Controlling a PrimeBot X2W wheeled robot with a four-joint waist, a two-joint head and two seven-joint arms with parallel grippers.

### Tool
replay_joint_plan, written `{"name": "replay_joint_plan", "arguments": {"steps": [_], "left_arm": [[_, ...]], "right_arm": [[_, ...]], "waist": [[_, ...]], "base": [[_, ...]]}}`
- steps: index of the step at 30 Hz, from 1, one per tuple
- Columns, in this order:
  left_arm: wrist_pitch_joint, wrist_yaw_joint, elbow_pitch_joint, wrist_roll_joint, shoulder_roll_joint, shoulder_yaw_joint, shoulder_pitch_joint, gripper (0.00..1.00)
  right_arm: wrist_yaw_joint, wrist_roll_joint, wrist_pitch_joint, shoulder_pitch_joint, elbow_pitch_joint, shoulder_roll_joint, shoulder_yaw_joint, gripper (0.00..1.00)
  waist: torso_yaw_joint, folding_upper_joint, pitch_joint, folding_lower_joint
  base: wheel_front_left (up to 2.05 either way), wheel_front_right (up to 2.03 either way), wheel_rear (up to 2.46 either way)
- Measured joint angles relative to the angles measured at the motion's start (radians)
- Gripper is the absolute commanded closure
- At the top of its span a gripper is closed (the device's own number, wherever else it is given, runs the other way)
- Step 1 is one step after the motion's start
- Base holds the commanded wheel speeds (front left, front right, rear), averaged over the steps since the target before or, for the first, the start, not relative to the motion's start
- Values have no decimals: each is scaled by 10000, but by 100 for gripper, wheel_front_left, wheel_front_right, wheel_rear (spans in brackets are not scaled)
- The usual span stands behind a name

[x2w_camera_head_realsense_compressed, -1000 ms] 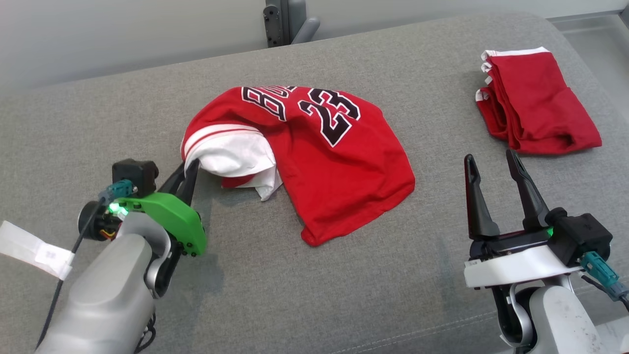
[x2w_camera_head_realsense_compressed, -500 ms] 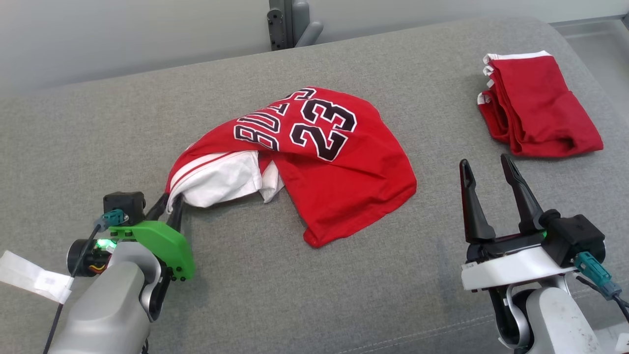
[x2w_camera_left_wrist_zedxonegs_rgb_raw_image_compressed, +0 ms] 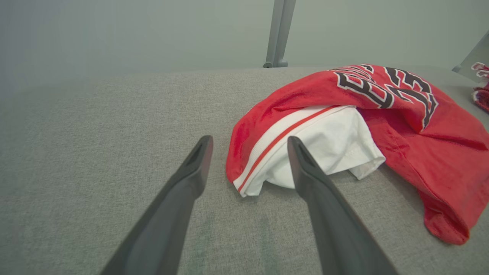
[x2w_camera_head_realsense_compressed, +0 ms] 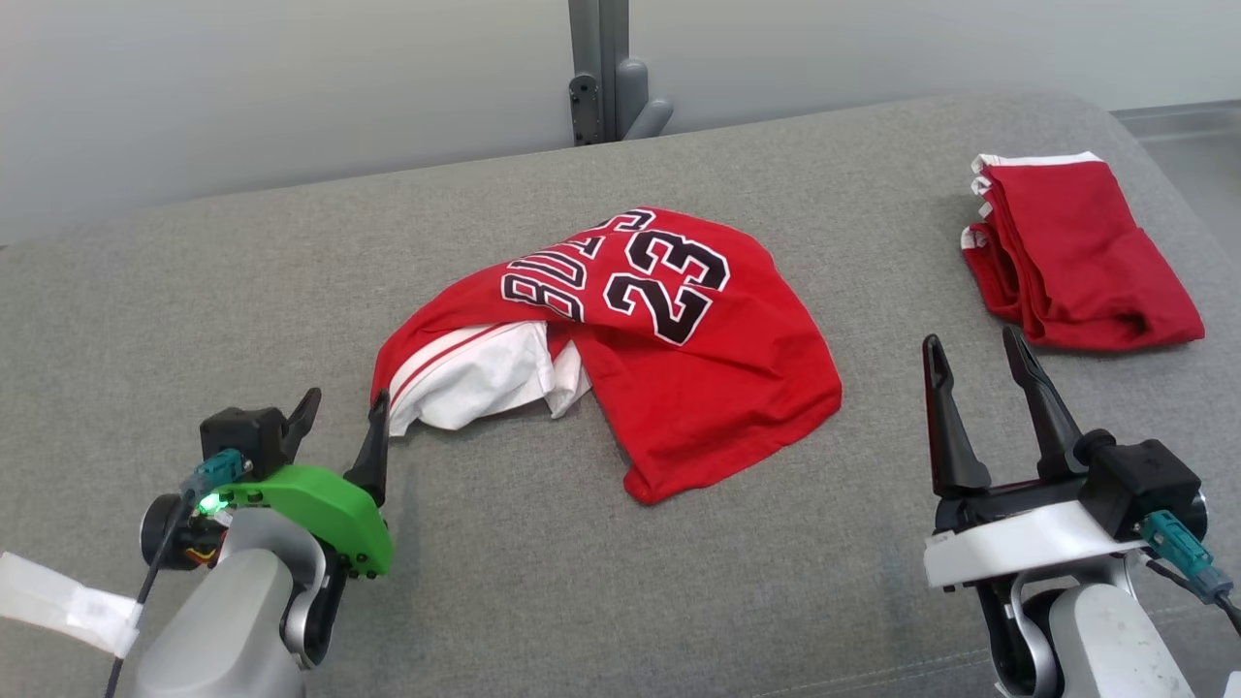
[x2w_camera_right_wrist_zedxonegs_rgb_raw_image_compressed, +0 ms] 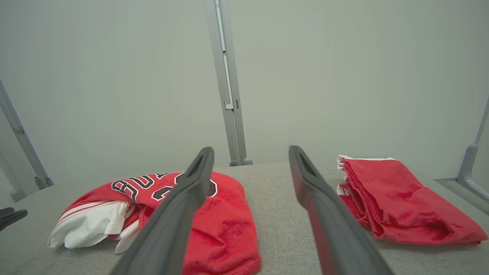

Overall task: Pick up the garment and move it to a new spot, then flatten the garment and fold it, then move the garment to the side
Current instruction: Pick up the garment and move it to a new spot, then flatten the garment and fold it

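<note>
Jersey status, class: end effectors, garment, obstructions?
Left end effector open beside jersey. Right end effector open, apart from it. Jersey crumpled, unfolded, on grey cushion. Folded red cloth lies apart, right.

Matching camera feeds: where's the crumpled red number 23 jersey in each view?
Head view: crumpled red number 23 jersey, centre of grey fabric cushion.
Left wrist view: jersey, right half.
Right wrist view: jersey, lower left.
Shared landmark: grey metal post behind the cushion, top centre in all three.

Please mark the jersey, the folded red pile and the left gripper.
jersey (x2w_camera_head_realsense_compressed: 732, 388): head view, plain red cloth below number.
folded red pile (x2w_camera_head_realsense_compressed: 1086, 252): head view, top layer.
left gripper (x2w_camera_head_realsense_compressed: 346, 397): head view, between its fingertips.
</note>
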Motion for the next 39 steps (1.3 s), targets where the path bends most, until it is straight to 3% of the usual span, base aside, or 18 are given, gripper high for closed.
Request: {"name": "replay_joint_plan", "arguments": {"steps": [8,16,25,39], "left_arm": [[-15,945,-2629,1014,-42,1822,1895,0],[-17,1538,-5147,2071,-548,3340,4033,0],[-15,1682,-6589,3014,-1122,4222,5504,0],[-15,1329,-6566,3467,-1570,4686,5852,0]], "right_arm": [[0,-151,33,262,123,0,-138,0],[-2,-251,38,477,378,0,-29,0],[0,-224,-6,758,577,2,144,0],[0,67,-82,862,807,2,345,0]], "waist": [[276,0,-413,0],[477,0,-634,0],[691,0,-806,1],[829,0,-898,0]], "base": [[0,0,0],[0,0,0],[0,0,0],[0,0,0]]}}
